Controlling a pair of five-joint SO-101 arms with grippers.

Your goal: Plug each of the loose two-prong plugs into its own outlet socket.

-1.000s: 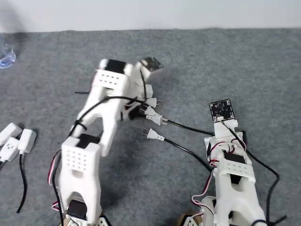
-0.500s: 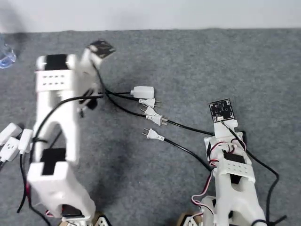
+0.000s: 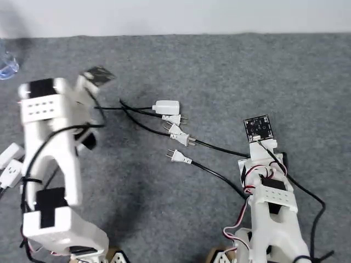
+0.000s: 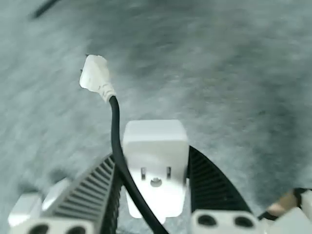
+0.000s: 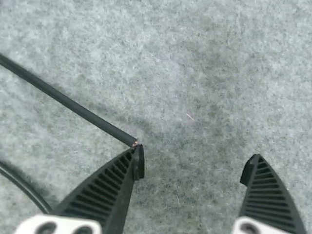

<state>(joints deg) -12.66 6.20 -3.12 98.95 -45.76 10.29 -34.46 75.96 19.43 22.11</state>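
Four white two-prong plugs on black cables lie mid-table, beside a blocky white outlet socket. White outlet sockets (image 3: 10, 164) lie at the table's left edge. My left arm (image 3: 49, 142) hangs over them. In the left wrist view my left gripper (image 4: 155, 156) is closed on a face-up outlet socket (image 4: 155, 175), with a black cable (image 4: 116, 131) across it. That cable leads to another white piece (image 4: 95, 78). My right gripper (image 5: 195, 163) is open over bare carpet, a cable end (image 5: 131, 141) at one fingertip.
Grey carpet covers the table. The right arm (image 3: 271, 208) stands at the front right with its camera board (image 3: 258, 127) near the plugs' cables. A clear plastic object (image 3: 6, 66) sits at the far left edge.
My left arm has swung from over the plugs in the middle to the left side above the sockets, uncovering the blocky outlet socket. The right arm has stayed still.
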